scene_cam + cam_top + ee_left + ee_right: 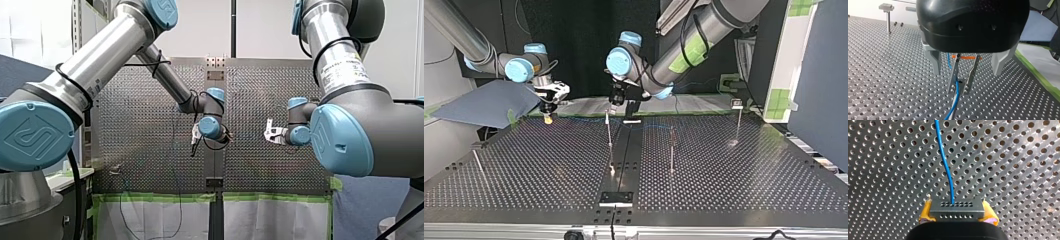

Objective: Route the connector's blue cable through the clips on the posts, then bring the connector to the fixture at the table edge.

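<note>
**Status.** My right hand [957,218] is clenched on the connector [957,206], with its yellow pads [926,213] pressing on the two end faces. The blue cable [944,157] leaves the connector's top face and runs out over the desk [734,180]. My left hand [959,91] is open and holds nothing. The strand runs through a post's thin metal clip, between its open fingers.

In the top view, my left hand sits just beside the head of the centre post [609,140]. My right hand hangs near the desk's far edge, at that view's left. The cable runs from my right hand to the posts. It already runs through the clip below my left hand, though the clips are too small to read here.

**Step in hand, as I judge it:** seat the cable in the centre post's clip.

**Procedure.**
1. Hold the connector firmly in my right hand. A slip there would load the cable's root.
2. Allow only light tension on the cable, so the span is straight but the slender post is not pulled over.
3. Line the span up with the clip's mouth before pressing in, and approach squarely.
4. Feed slack from my right hand as the cable advances.

The second post [671,147] and the far post [739,120] would follow. Last comes the dark plate [615,198] at the near edge, which I take to be the fixture.
</note>
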Motion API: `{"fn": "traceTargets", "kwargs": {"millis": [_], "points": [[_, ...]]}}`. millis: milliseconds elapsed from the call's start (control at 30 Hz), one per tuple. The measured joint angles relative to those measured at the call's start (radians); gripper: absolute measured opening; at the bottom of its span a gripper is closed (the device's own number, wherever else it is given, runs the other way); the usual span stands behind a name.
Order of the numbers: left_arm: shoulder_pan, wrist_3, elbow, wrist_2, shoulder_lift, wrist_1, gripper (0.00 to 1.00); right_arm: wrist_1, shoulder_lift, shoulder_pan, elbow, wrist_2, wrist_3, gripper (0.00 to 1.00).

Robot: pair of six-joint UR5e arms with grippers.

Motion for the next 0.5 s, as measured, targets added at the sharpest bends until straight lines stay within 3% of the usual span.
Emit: {"fn": "traceTargets", "kwargs": {"millis": [500], "points": [[-0.018, 0.002, -0.005, -0.004, 0.008, -0.014, 1.0, 0.0, 0.0, 0.0, 0.0, -0.003, 0.0, 0.0]]}}
